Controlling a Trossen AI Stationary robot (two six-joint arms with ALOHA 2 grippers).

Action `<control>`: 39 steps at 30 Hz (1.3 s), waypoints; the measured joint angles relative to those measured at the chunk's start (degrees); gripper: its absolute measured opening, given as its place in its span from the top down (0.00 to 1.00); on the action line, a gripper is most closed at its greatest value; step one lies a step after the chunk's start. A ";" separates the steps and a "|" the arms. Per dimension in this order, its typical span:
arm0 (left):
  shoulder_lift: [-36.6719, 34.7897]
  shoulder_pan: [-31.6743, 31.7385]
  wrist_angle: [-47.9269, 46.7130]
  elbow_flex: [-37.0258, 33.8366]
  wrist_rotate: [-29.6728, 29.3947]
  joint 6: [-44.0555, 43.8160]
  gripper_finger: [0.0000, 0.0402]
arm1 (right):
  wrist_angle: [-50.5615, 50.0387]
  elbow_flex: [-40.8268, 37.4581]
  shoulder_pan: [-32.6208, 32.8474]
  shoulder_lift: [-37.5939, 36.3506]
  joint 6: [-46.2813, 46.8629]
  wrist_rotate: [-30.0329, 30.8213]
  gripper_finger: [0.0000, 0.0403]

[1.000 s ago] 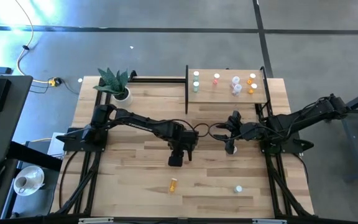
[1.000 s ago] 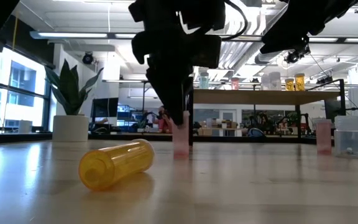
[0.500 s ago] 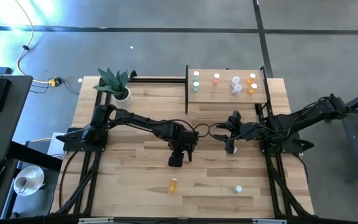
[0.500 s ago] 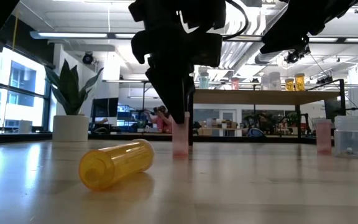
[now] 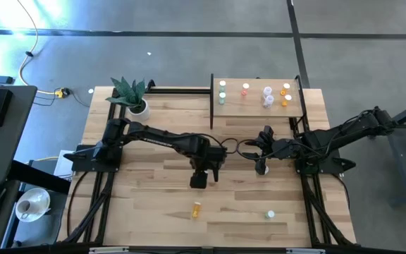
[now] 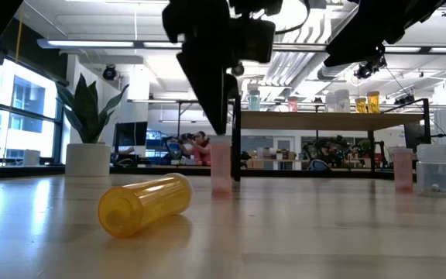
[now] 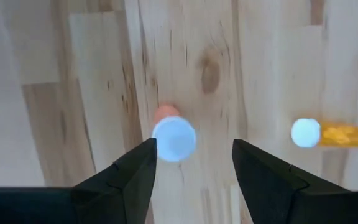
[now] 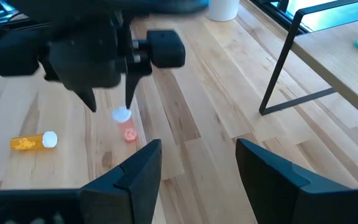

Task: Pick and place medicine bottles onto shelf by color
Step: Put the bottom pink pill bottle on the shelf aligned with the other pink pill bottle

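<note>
Pink bottle (image 7: 173, 138) upright below open left gripper (image 7: 191, 163).

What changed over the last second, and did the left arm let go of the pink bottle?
The left gripper has risen off the upright pink bottle: earlier its fingers reached down around it, now they hang open just above its cap, so it looks released. The bottle stands on the table where it was. Unchanged: the lying orange bottle, the right gripper, and the bottles on the shelf.
</note>
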 joint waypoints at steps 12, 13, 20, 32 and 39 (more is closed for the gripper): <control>-8.78 -0.64 -13.25 5.46 -9.79 -1.16 0.54 | 6.45 -0.04 -0.01 2.44 -1.74 -0.01 0.51; -10.28 -0.88 -13.12 4.93 -10.95 -1.55 0.54 | 7.23 -0.04 0.00 3.17 -2.25 -0.11 0.51; -21.62 -2.49 -7.24 -5.71 -14.12 -4.60 0.57 | 18.82 -0.06 0.01 9.60 -9.28 -4.27 0.51; -41.09 -3.37 17.34 -39.00 -18.21 -9.49 0.57 | 28.04 -0.03 -0.03 16.55 -11.70 -9.86 0.51; -46.75 -3.20 32.21 -50.00 -19.09 -9.19 0.57 | 35.80 -0.03 -0.68 22.67 -13.07 -9.58 0.51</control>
